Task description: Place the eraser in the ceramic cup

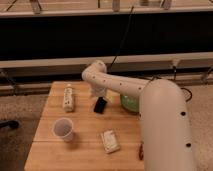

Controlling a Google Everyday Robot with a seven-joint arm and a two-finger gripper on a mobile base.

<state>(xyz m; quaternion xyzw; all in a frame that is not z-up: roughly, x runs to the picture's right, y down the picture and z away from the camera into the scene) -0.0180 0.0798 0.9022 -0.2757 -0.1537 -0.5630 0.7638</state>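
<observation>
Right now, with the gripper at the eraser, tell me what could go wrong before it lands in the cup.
1. The gripper is at the eraser, well apart from the cup; a weak hold could drop it on the way.
2. The cup stands free and its mouth looks narrow; an off-centre release may catch the rim or tip it.
3. The packet lies near the cup and could get nudged.

Black eraser (100, 105) below white gripper (99, 95), white ceramic cup (63, 129) (greyish inside), green bowl (129, 103)
</observation>
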